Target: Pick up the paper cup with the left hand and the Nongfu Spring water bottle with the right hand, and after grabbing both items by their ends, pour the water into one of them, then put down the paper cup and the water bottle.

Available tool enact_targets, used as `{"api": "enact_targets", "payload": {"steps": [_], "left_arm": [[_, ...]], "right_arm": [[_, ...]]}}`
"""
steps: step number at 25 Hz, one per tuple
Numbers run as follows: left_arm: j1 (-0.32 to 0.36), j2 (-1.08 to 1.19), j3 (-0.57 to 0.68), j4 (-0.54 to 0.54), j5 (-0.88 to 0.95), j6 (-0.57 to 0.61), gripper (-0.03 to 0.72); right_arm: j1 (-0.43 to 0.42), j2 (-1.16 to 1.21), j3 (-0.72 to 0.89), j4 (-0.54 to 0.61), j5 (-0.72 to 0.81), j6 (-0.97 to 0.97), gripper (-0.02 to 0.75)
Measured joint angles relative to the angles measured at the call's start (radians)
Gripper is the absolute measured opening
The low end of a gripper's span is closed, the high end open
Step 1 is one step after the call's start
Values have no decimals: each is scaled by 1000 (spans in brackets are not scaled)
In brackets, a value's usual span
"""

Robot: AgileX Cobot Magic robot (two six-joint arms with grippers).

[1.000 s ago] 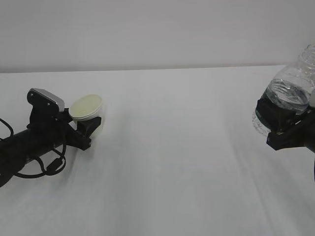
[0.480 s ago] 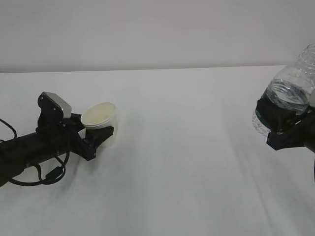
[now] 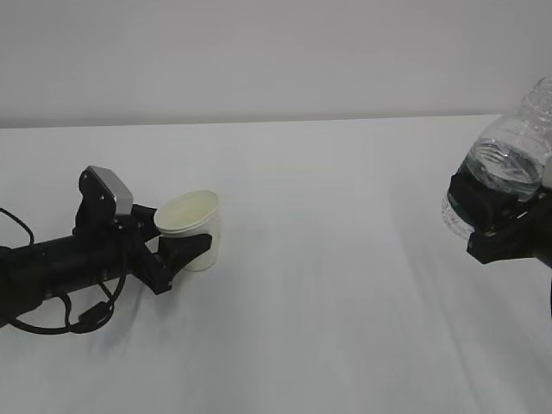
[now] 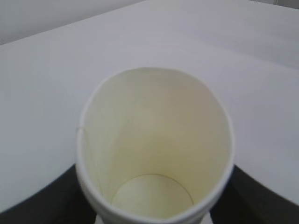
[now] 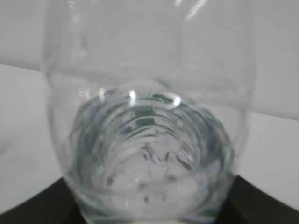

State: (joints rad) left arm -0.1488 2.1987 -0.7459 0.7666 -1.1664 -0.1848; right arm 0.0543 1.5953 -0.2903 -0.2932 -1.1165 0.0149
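Exterior view first: on the left, the left arm (image 3: 60,267) reaches in low over the white surface (image 3: 345,259), a cable looping beneath it and a grey module (image 3: 108,191) on top. Its end effector (image 3: 177,246) is clenched around the cup (image 3: 191,226), black fingers (image 3: 185,250) clasping its lower half. The cup is tipped, its mouth leaning toward the camera, so the cream inside shows. Whether its base touches the surface I cannot tell from here; it sits very low over it.

Left wrist view looks straight down into the cup (image 4: 156,149): rolled white rim, a side seam on the left, a round bottom, nothing visible inside. Dark finger shapes flank it at both lower corners.

Across a wide stretch of bare surface, well apart from the cup, the right end effector (image 3: 500,228) at the right edge of the exterior view grips the bottle (image 3: 509,164). The bottle is raised off the surface, tilted, partly cut off by the frame. A dark green band (image 3: 466,203) sits just at the black fingers.

Right wrist view looks along the bottle (image 5: 149,116) from the gripped end: clear ribbed walls, greenish rings, and water (image 5: 149,177) pooled with bubbles near the base, black finger tips at both lower corners.
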Motion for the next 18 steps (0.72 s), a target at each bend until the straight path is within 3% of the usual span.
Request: {"api": "enact_targets", "payload": {"steps": [18], "left_arm": [[-151, -31, 0, 15, 10, -16, 463]], "right_arm": [[0, 0, 0, -14, 30, 0, 417]]}}
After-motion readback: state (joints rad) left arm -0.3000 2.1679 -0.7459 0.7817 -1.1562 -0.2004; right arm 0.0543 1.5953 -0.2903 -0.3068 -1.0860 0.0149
